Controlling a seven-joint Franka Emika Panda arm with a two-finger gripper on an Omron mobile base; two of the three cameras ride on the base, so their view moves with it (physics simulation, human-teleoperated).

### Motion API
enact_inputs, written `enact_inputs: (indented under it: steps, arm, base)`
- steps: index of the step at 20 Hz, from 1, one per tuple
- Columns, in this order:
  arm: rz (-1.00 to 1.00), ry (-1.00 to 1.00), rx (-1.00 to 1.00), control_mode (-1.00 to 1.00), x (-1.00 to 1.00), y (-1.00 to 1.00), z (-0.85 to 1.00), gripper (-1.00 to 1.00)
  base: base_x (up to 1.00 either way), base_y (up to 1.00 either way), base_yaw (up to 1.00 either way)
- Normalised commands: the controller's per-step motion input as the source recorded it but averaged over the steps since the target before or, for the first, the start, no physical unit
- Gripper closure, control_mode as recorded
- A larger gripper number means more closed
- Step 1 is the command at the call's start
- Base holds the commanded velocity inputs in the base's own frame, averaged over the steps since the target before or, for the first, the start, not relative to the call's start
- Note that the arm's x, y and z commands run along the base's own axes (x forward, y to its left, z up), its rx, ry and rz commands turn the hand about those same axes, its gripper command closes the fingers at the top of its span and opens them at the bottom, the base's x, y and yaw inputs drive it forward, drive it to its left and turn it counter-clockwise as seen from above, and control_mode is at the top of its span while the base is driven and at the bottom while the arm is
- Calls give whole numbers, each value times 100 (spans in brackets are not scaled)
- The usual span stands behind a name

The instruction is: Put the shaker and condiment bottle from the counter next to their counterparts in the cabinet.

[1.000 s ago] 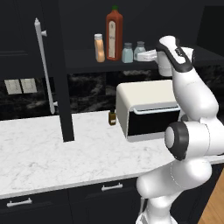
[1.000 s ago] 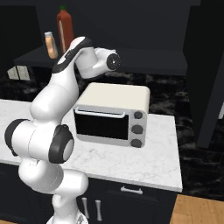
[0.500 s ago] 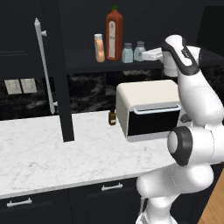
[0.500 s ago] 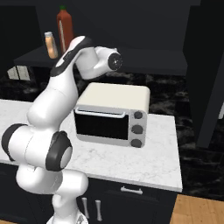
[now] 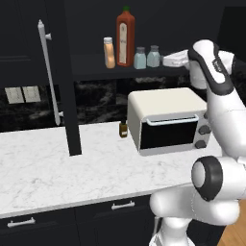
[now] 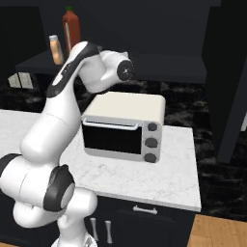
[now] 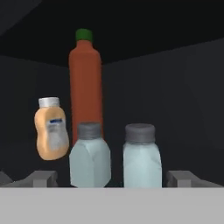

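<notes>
Now the two-finger gripper (image 7: pixel 111 177) stands wide open, holding nothing. Both squat pale blue-grey glass shakers (image 7: pixel 89 156) sit on the black cabinet's dark shelf (image 5: pixel 91 67), short orange-peach condiment bottle (image 7: pixel 51 129) at ten o'clock.

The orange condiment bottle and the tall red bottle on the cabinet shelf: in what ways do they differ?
The condiment bottle is short, rounded and peach-orange, while the red bottle is tall, slim and dark red. The condiment bottle has a pale whitish cap; the red bottle has a green one. In the hand view the condiment bottle leans slightly, whereas the red bottle stands straight. Both stand side by side on the cabinet shelf.
</notes>
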Motion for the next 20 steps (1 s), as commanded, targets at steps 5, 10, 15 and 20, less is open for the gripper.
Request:
enact_inputs:
  steps: [5,10,15,20]
  arm:
    - [-5,-3,3,-100,-69,-15,11,-100]
    - [-11,0,4,-100,-88,0,16,-100]
    - [-17,0,7,-100,-100,-4,44,-100]
    - [-20,0,14,-100,-100,-21,39,-100]
  base:
    - [0,0,0]
    - [0,0,0]
    - [0,0,0]
    - [0,0,0]
